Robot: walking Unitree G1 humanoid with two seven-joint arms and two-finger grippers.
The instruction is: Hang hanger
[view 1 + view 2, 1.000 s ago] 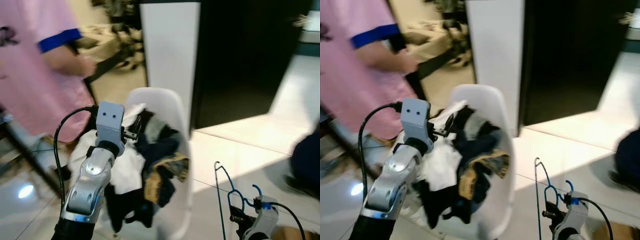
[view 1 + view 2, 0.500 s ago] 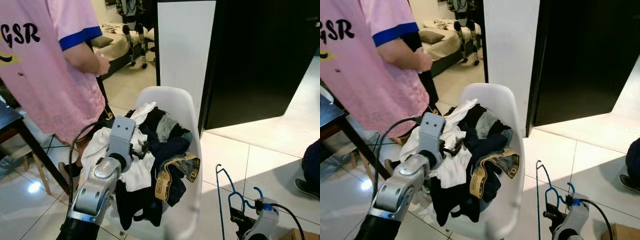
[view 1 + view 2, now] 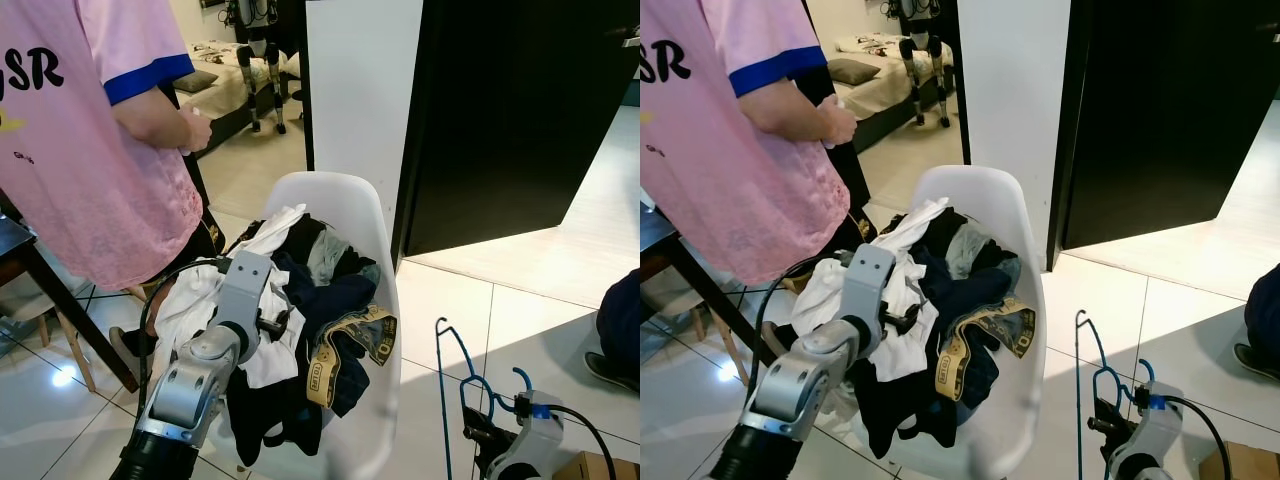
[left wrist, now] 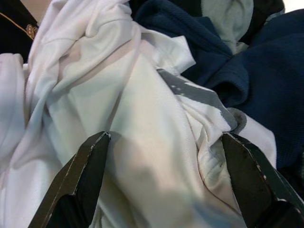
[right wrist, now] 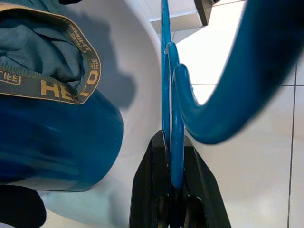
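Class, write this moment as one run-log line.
left gripper: open over white shirt on chair | right gripper: shut on blue hanger | person beside chair

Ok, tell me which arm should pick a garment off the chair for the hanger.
Left. The left gripper has its fingers spread open right over the white shirt on the chair. The right gripper is shut on the blue hanger, low beside the chair.

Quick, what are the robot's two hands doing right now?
Left gripper: open, fingers spread over the white shirt on the chair.
Right gripper: shut on the blue hanger.
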